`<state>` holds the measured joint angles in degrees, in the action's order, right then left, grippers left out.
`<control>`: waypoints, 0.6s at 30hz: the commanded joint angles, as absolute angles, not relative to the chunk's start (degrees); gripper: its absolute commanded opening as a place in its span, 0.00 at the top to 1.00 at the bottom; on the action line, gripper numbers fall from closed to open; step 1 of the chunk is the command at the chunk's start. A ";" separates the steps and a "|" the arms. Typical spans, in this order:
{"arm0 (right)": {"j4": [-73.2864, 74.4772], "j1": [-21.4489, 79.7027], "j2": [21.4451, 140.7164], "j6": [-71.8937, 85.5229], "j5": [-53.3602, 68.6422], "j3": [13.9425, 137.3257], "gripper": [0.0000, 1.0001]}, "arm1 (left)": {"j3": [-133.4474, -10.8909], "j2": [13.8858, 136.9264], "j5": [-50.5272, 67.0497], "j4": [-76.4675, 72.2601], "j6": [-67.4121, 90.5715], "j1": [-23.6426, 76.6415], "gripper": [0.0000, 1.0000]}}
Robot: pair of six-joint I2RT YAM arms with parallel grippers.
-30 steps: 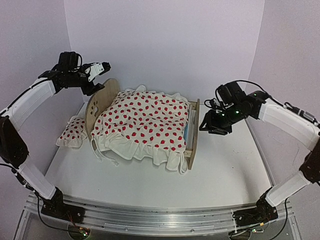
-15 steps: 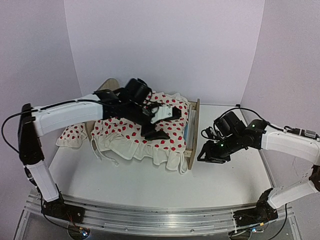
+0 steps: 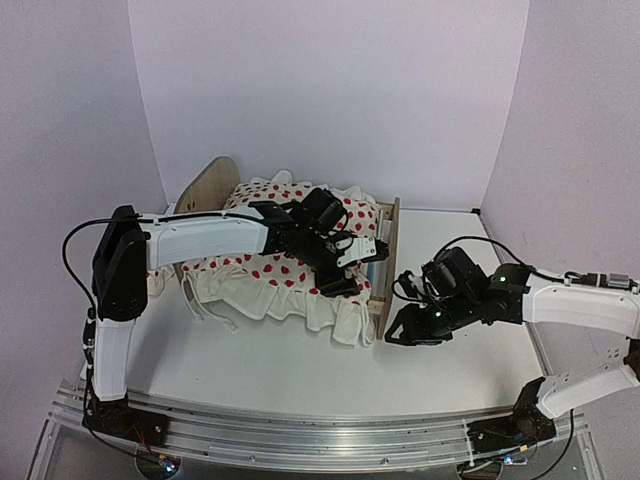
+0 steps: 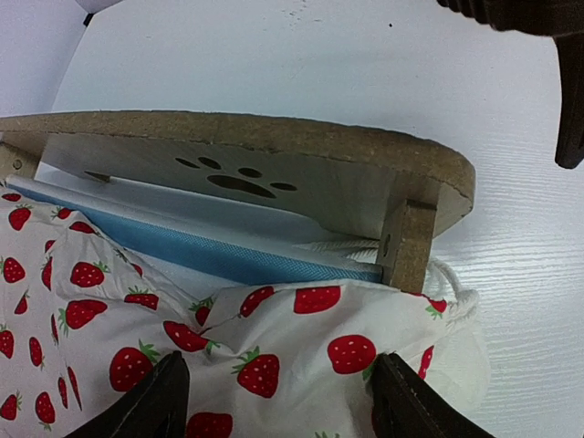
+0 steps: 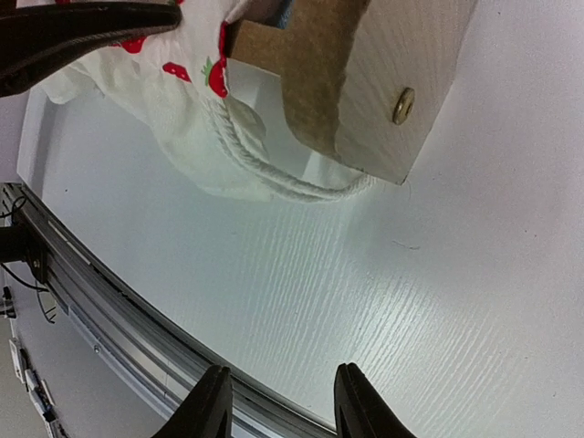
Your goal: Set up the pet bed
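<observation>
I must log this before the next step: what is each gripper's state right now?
Left gripper: open over the blanket, holding nothing.
Right gripper: open, empty, near the pet bed footboard.

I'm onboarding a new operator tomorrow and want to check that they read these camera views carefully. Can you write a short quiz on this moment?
1. Fill in: the cut-out in the pet bed's footboard is shaped like a ___.
2. What lies under the open left tool? A the strawberry blanket; B the bare table; C the headboard.
3. True or false: the right tool is clamped on the footboard.

Key
1. paw print
2. A
3. False: it sits beside the footboard's corner, fingers apart and empty.
</observation>
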<state>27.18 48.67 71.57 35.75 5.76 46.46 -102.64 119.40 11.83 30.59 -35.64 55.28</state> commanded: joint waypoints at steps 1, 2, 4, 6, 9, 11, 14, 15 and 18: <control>22.94 49.00 70.07 34.93 4.06 45.99 0.63 | -103.37 115.90 8.52 30.95 -35.64 54.98 0.29; 22.74 49.11 70.29 34.95 4.23 46.06 0.64 | -103.05 115.87 8.01 30.87 -35.72 54.71 0.28; 22.54 49.38 71.10 34.96 4.56 46.49 0.64 | -102.94 116.27 7.79 31.12 -34.99 53.75 0.30; 22.18 49.95 72.02 34.69 4.59 46.92 0.65 | -103.42 116.75 8.14 32.08 -34.07 53.10 0.45; 21.03 52.19 72.74 33.42 3.42 48.05 0.65 | -104.96 116.04 11.21 34.21 -33.20 53.03 0.75; 19.92 54.05 72.86 32.05 0.99 48.89 0.65 | -105.64 114.41 14.01 34.90 -33.19 53.00 0.90; 17.89 56.30 72.69 29.62 -2.97 50.05 0.67 | -105.40 112.20 14.23 35.52 -34.99 52.85 1.00; 17.38 56.55 72.61 29.11 -4.01 50.36 0.68 | -105.49 111.58 13.83 35.92 -35.48 52.56 1.00; 16.46 56.54 72.64 27.59 -5.75 52.19 0.69 | -107.91 109.61 15.27 38.16 -36.00 50.59 1.00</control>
<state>20.62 56.26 72.69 31.13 -0.80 47.89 -102.95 116.46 12.55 35.24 -34.69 52.57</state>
